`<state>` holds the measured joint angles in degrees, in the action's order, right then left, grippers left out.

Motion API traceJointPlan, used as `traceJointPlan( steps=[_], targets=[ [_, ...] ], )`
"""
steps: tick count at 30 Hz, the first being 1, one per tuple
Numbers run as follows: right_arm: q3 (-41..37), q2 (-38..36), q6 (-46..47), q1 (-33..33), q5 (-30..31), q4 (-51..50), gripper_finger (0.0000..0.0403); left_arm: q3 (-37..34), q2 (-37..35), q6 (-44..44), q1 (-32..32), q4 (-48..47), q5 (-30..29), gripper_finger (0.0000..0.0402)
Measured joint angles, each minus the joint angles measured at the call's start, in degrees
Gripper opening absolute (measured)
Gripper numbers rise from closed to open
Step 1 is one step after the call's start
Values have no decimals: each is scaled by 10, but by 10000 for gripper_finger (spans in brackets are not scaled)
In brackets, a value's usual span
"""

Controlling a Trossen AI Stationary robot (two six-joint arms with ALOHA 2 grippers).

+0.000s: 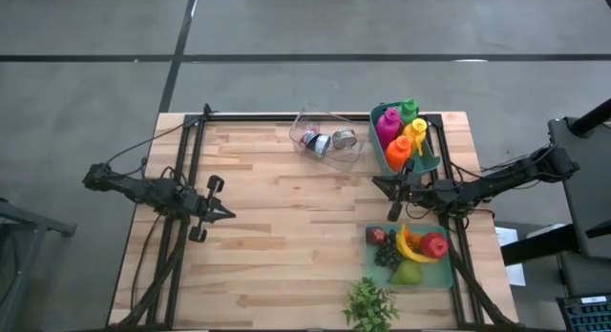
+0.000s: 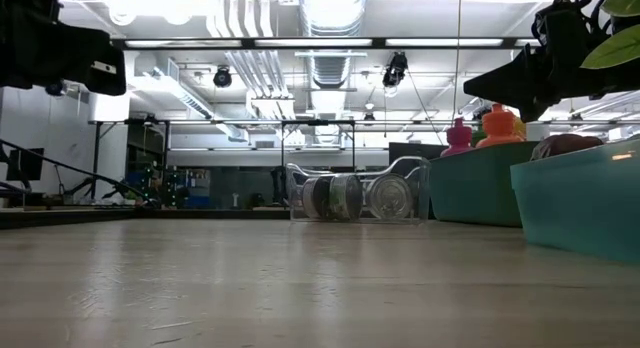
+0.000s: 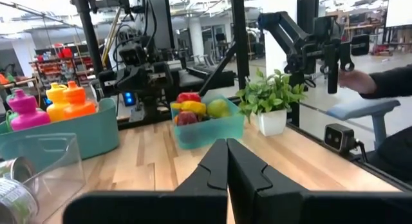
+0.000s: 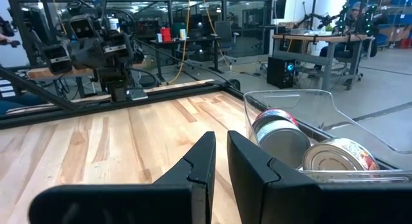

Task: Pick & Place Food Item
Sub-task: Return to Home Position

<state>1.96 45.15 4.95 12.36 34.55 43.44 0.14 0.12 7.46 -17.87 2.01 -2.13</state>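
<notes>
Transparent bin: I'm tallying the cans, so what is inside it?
The transparent bin holds cans lying on their sides; three show from above. Overlap may hide others, so no full count.

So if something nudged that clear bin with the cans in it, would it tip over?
Likely it slides rather than tips: the transparent bin looks low and wide on the smooth wooden table. The cans lie on their sides, so they would probably roll inside.

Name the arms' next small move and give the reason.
Probably keep the right pincer still in its rest pose, away from the transparent bin. The tuna cans lie inside the bin, neither pincer holds anything, and the left pincer sits shut far across the table.
</notes>
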Motion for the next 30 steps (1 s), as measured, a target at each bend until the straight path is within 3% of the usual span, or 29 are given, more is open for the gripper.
traceJointPlan(
  steps=[13, 15, 18, 30],
  targets=[
    [0, 0, 7, 0, 0, 0, 38, 0, 1, -2, 0, -8, 0, 0],
    [0, 0, 20, 1, -22, -13, 38, 0, 1, -2, 0, -8, 0, 0],
    [-7, 0, -7, 2, -64, -17, 38, 0, 1, -2, 0, -8, 0, 0],
    [-15, -43, -50, -1, -63, -13, 38, 0, 1, -2, 0, -8, 0, 0]
  ],
)
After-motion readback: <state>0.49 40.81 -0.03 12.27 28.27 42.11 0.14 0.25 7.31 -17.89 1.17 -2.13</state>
